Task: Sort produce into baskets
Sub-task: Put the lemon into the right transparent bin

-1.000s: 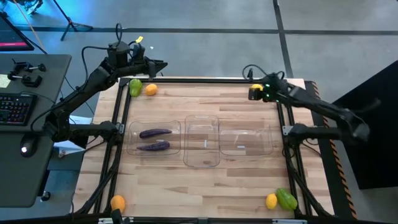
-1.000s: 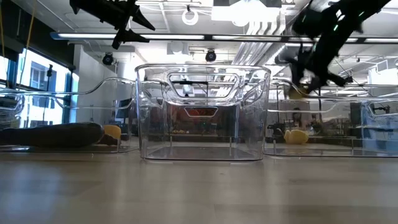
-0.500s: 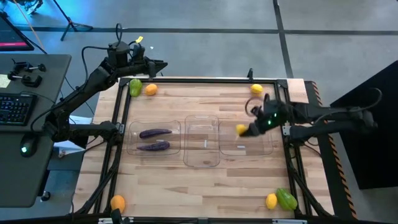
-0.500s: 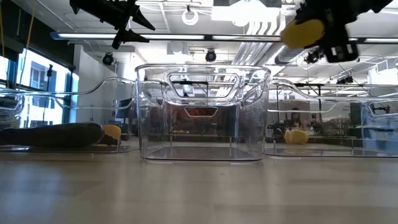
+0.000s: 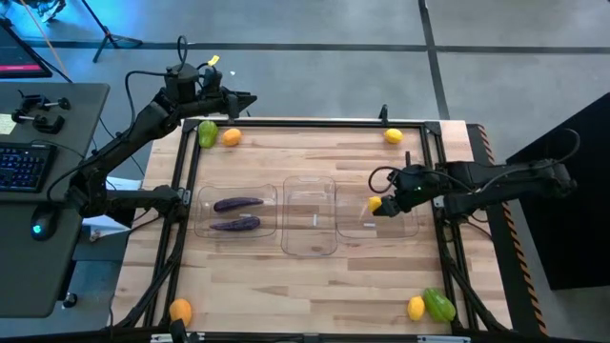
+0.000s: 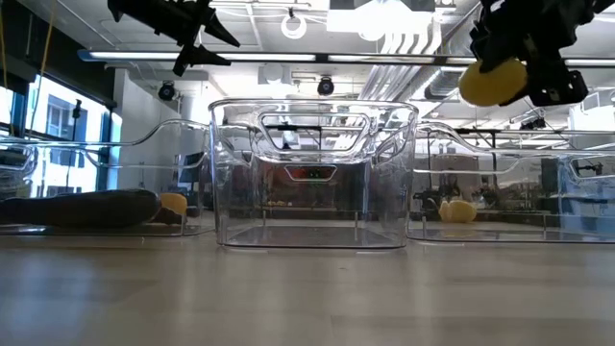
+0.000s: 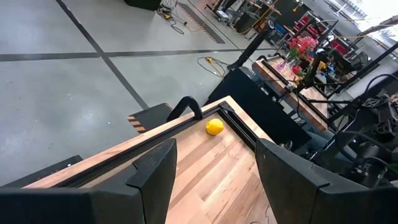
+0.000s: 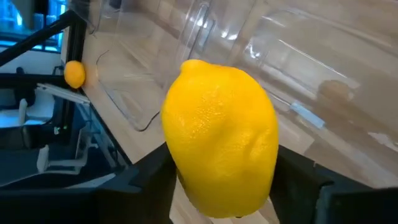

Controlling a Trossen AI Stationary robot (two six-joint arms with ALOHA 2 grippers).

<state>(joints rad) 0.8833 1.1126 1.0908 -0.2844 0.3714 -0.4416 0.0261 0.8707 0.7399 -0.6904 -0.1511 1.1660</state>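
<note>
My right gripper (image 5: 381,205) is opening on a yellow lemon (image 8: 221,137) above the right clear bin (image 5: 408,229); the lemon also shows in the low view (image 6: 493,83). The left bin (image 5: 205,227) holds two purple eggplants (image 5: 237,203), which lie on its floor. The middle bin (image 5: 310,248) stands between them. My left gripper (image 5: 250,99) waits open and empty, raised over the table's far left corner. My right gripper still has the lemon between its two fingers (image 8: 149,180), one on each of its long sides (image 8: 177,162). The fingers come from the table's right side, slanting a little down. The lemon is lifted clear, above the right bin's rim.
A green lumpy piece (image 5: 207,134) and an orange fruit (image 5: 231,137) lie at the far left. A lemon (image 5: 394,135) lies at the far right. An orange fruit (image 5: 180,310) lies near left; a lemon (image 5: 416,307) and a green piece (image 5: 439,305) lie near right.
My right gripper has carried the lemon from the table's far right corner toward the near edge, to above the right bin, and gone up a little with it. It has begun to open on the lemon.
</note>
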